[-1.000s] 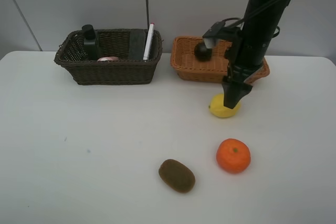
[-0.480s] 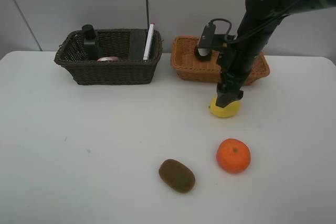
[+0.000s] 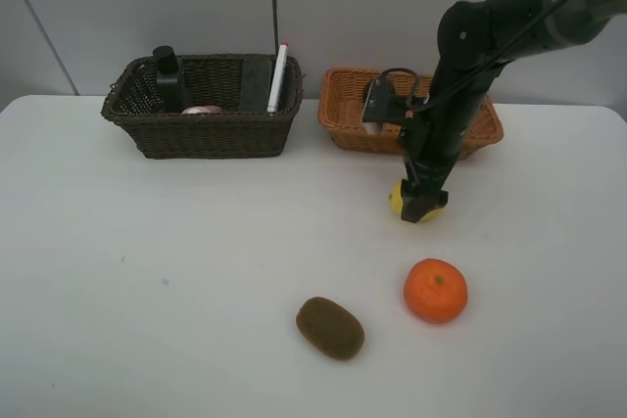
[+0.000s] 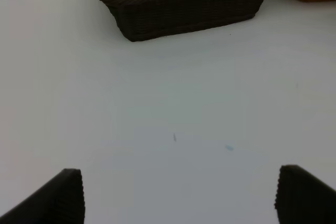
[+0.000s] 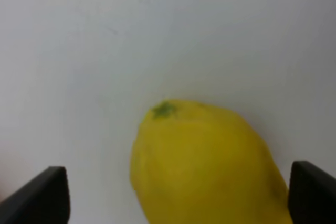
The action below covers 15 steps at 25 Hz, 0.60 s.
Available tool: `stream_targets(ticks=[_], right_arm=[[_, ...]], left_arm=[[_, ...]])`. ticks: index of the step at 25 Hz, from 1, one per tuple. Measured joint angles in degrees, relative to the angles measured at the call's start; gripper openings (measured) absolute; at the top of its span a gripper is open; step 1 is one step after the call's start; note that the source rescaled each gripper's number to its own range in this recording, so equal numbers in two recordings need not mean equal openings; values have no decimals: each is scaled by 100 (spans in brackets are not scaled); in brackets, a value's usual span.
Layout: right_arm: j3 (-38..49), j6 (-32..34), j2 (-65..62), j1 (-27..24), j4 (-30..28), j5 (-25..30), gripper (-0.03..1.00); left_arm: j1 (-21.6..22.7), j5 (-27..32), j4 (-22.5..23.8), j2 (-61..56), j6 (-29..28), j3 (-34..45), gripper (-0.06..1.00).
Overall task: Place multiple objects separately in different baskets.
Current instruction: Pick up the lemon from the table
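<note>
The brown oval kiwi (image 3: pixel 330 328) lies nearest the near edge of the white tabletop (image 3: pixel 147 291), with the round orange (image 3: pixel 435 290) just beside it toward the right edge. Farther in, the yellow lemon (image 3: pixel 398 199) rests on the tabletop. The right tool (image 3: pixel 423 205) stands over it with jaws wide, one on each side, not closed. The left tool (image 4: pixel 184 195) hangs wide and holds nothing. Along the far edge stand the dark brown wicker basket (image 3: pixel 206 134) and the light orange-tan wicker basket (image 3: pixel 353 129).
</note>
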Motion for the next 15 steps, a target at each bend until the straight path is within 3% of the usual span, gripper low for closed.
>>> stream_targets(ticks=[15], right_arm=[[106,-101,317,0,126,-368,100]], left_arm=[[0,0,0,0,0,0,94]])
